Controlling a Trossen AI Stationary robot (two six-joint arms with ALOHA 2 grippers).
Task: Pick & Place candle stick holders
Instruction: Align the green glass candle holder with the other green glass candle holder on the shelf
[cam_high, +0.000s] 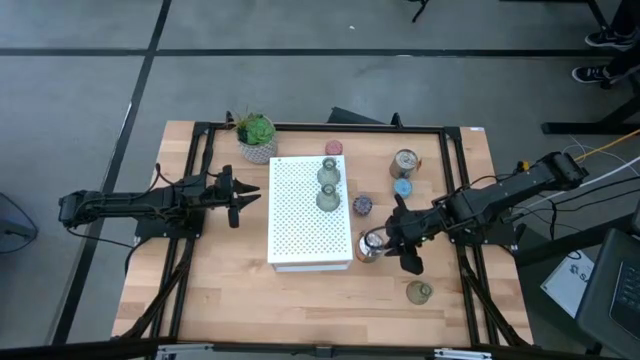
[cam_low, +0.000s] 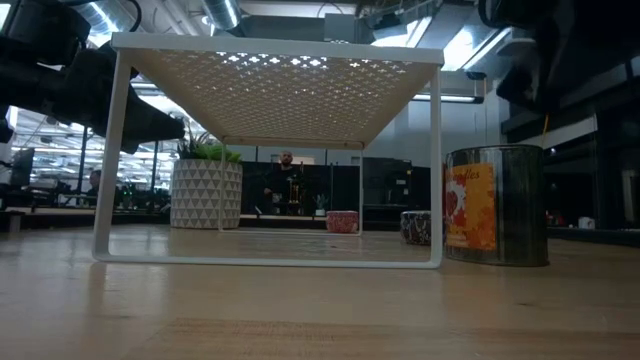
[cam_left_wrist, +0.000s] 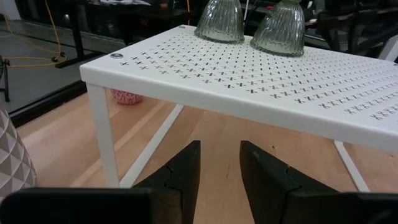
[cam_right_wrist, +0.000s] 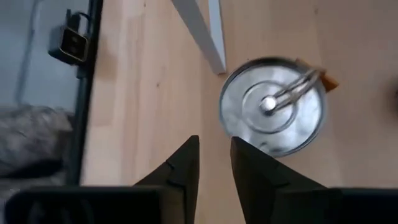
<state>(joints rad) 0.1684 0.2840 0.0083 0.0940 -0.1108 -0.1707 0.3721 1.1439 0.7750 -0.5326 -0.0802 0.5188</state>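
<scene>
Candlestick holders lie scattered around a white perforated rack (cam_high: 308, 213) on the worktable, two olive-green glass holders (cam_high: 328, 186) already standing on its top. The right gripper (cam_high: 403, 243) hovers just off the rack's near right corner, beside a silvery tin can (cam_high: 370, 244) that sits on the wood by the rack's leg; its fingers (cam_right_wrist: 185, 163) stand a narrow gap apart and grasp nothing, the can lying clear of them. The left gripper (cam_high: 243, 199) waits on the rack's opposite side, fingers slightly parted and empty. Another silvery tin can, a blue holder (cam_high: 403, 187) and a purple one (cam_high: 362, 205) stand to the rack's right, a pink one (cam_high: 333, 149) behind it, and a third green one (cam_high: 419, 291) well in front. With so slim a gap, the fingers may strike the tin's rim and shove it against the rack's leg.
</scene>
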